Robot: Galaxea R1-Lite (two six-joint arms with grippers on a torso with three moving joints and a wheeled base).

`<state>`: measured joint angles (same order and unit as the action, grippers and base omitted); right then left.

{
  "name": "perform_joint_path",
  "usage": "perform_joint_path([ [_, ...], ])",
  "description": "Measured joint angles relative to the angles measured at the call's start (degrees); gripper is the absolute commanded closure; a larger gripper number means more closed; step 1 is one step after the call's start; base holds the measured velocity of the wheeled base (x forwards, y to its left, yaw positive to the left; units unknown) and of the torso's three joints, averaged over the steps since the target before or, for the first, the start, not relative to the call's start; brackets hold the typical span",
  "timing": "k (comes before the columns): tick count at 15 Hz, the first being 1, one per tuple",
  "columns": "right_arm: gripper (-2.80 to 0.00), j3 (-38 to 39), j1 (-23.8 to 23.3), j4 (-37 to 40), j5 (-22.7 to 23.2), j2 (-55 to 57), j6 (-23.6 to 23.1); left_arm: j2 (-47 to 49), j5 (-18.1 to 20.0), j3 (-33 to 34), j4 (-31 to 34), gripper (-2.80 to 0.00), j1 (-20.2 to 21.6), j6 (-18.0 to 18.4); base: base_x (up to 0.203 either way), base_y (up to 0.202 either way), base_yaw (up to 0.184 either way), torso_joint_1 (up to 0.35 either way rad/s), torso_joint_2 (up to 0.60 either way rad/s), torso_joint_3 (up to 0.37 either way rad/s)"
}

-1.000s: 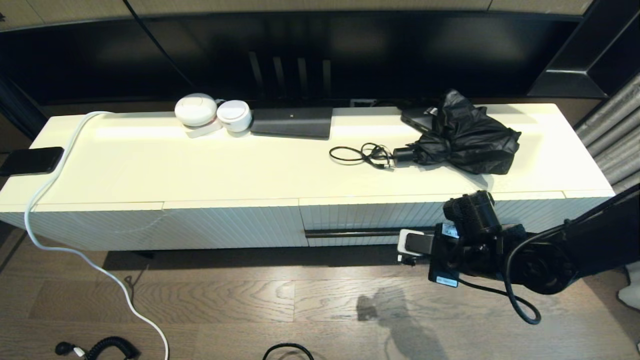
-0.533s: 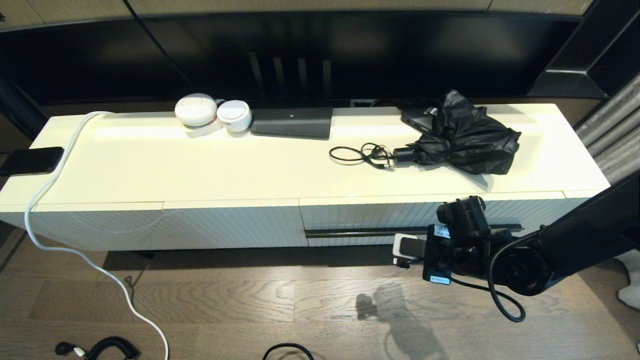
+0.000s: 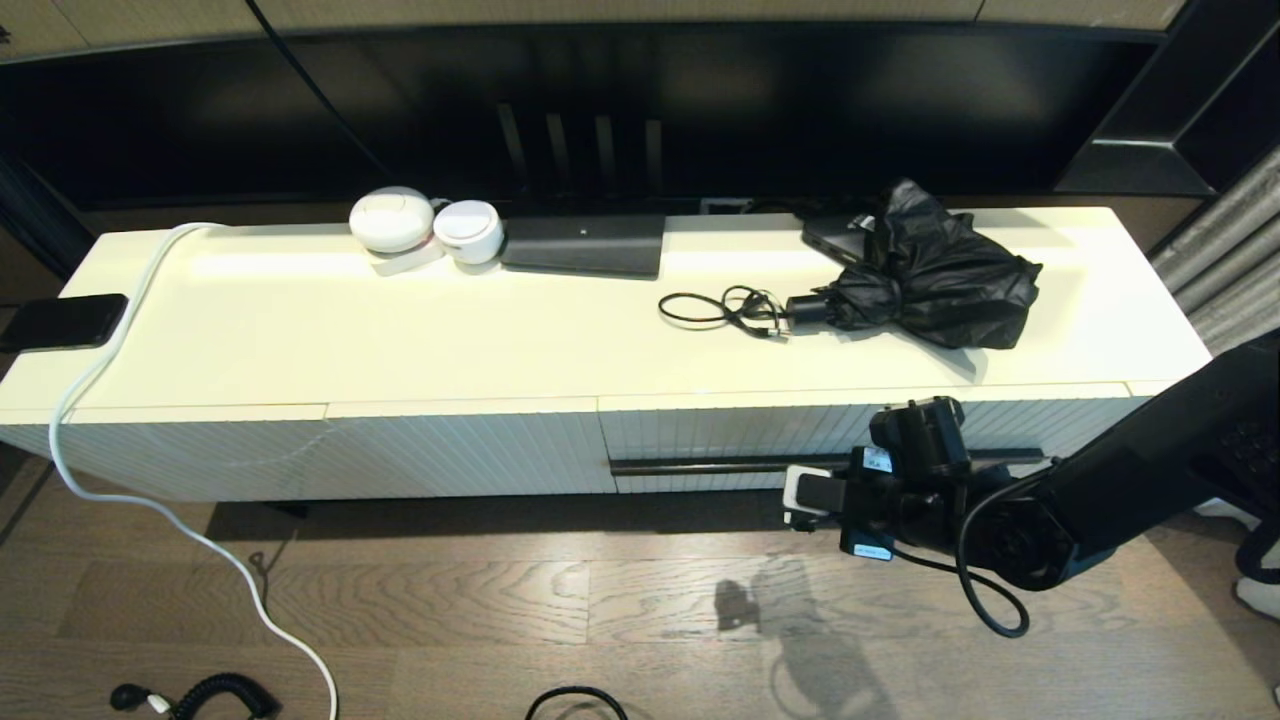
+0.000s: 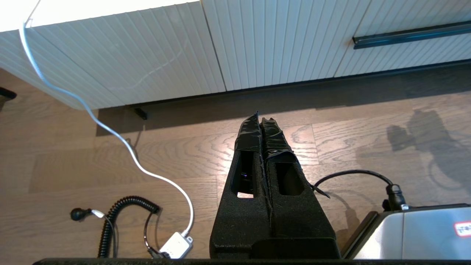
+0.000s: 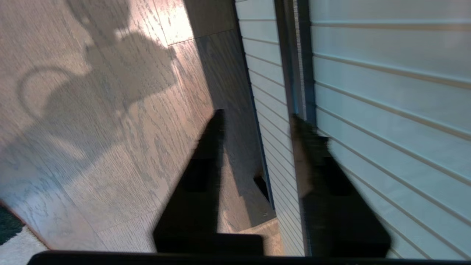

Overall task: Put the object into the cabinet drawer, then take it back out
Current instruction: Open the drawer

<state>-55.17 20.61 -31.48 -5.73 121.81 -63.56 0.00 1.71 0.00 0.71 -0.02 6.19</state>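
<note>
The cabinet drawer point(image 3: 720, 432) is shut, its ribbed white front carrying a long black bar handle point(image 3: 700, 466). A black folded umbrella point(image 3: 935, 275) lies on the cabinet top point(image 3: 400, 330), above the drawer. My right gripper point(image 3: 806, 491) hangs low in front of the drawer, level with the handle and pointing left along it. In the right wrist view the right gripper point(image 5: 257, 116) is open: one finger point(image 5: 312, 147) overlaps the line of the handle point(image 5: 294, 55), the other hangs over the floor. My left gripper point(image 4: 259, 117) is shut and empty, parked above the floor.
On the cabinet top are two white round devices point(image 3: 425, 225), a black box point(image 3: 585, 245), a black cord loop point(image 3: 725, 308) and a phone point(image 3: 62, 320). A white cable point(image 3: 110, 350) drops to the wooden floor point(image 3: 500, 600). A coiled black cord point(image 3: 215, 692) lies there.
My right arm has slid left along the drawer front and moved slightly closer to the handle. The drawer stays shut and the umbrella has not moved.
</note>
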Motion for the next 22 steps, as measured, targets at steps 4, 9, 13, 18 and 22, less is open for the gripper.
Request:
perform_joint_path([
  [4,-2.80,-0.3,-0.8,0.4,0.9,0.7,-3.1,0.0,0.0,0.0,0.0,0.00,0.0,0.0,0.000,0.000,0.000,0.000,0.00,0.000],
  [9,-2.80,-0.2,-1.0,2.6,4.2,0.5,-4.2,0.0,0.0,0.0,0.0,0.00,0.0,0.0,0.000,0.000,0.000,0.000,0.00,0.000],
  [13,-2.80,-1.5,-0.8,3.9,7.0,0.9,-4.0,0.0,0.0,0.0,0.0,0.00,0.0,0.0,0.000,0.000,0.000,0.000,0.00,0.000],
  [18,-2.80,-3.3,-0.6,3.8,9.1,2.5,-3.4,0.0,0.0,0.0,0.0,0.00,0.0,0.0,0.000,0.000,0.000,0.000,0.00,0.000],
  [22,-2.80,-4.8,-0.8,3.3,9.5,4.5,-3.5,0.0,0.0,0.0,0.0,0.00,0.0,0.0,0.000,0.000,0.000,0.000,0.00,0.000],
])
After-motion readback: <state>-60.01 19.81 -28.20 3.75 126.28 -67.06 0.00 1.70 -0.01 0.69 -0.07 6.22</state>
